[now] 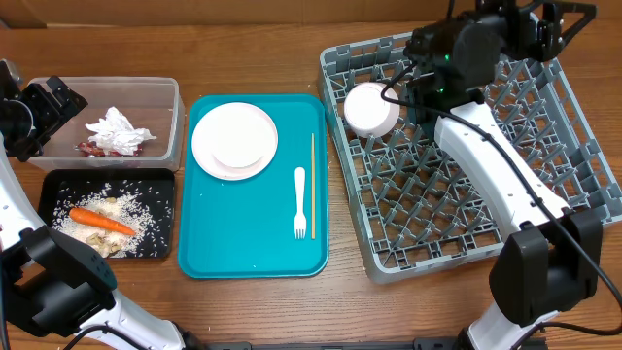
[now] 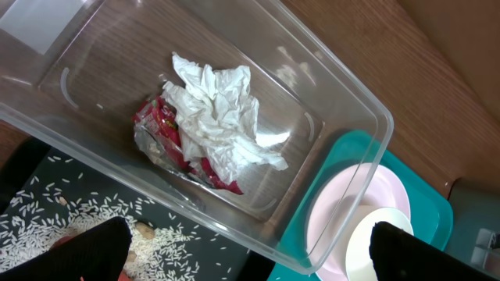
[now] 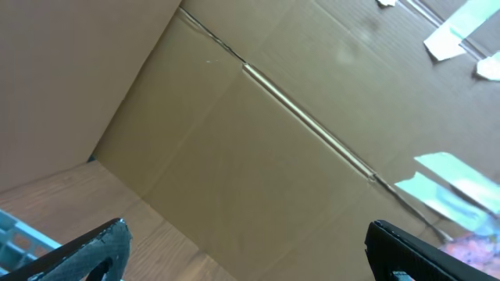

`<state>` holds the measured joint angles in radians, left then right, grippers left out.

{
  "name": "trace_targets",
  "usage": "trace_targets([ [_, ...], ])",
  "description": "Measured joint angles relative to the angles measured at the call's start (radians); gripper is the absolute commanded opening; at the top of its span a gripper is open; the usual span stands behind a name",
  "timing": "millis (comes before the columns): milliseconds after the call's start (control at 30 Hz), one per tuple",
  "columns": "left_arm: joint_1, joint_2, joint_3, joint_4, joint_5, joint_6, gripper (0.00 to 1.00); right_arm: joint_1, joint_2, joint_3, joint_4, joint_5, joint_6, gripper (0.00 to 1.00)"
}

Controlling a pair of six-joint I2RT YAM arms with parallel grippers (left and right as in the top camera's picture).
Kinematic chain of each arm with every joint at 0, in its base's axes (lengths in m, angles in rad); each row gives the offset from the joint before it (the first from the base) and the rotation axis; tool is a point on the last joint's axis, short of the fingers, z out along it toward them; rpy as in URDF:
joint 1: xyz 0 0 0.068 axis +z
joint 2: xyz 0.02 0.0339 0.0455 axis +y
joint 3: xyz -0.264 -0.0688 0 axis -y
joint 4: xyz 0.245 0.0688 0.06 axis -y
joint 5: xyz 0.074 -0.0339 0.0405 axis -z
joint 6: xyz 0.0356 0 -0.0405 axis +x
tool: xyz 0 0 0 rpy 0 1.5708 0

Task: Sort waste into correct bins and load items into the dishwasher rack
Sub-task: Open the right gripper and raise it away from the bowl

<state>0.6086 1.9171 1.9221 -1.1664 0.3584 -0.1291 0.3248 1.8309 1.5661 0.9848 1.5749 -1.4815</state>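
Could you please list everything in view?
table: one, wooden, underneath
dishwasher rack: one, grey, table's right side
cup: one, white, rack's far-left part
teal tray: one, teal, centre
pink plate: one, pink, on teal tray
white dish: one, white, on the pink plate
fork: one, white, on teal tray
chopstick: one, wooden, beside the fork
clear tub: one, clear, far left
napkin: one, white, in the tub
wrapper: one, red, partly under napkin
black tray: one, black, near left
carrot: one, orange, in black tray
rice and scraps: many, white and beige, around carrot
left claw: one, black, open by the tub
right claw: one, black, open above the rack
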Motion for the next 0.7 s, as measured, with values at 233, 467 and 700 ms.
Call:
trace_targets([
  [233,0.000,0.000,0.000,0.000,0.000,0.000,1.00,0.032,-0.001,0.000,0.002,0.000,-0.072,1.00],
  [467,0.000,0.000,0.000,0.000,0.000,0.000,1.00,0.074,-0.002,0.000,0.002,0.000,-0.095,1.00],
  [700,0.000,0.000,0.000,0.000,0.000,0.000,1.00,0.084,-0.048,0.064,-0.144,0.000,-0.068,1.00],
])
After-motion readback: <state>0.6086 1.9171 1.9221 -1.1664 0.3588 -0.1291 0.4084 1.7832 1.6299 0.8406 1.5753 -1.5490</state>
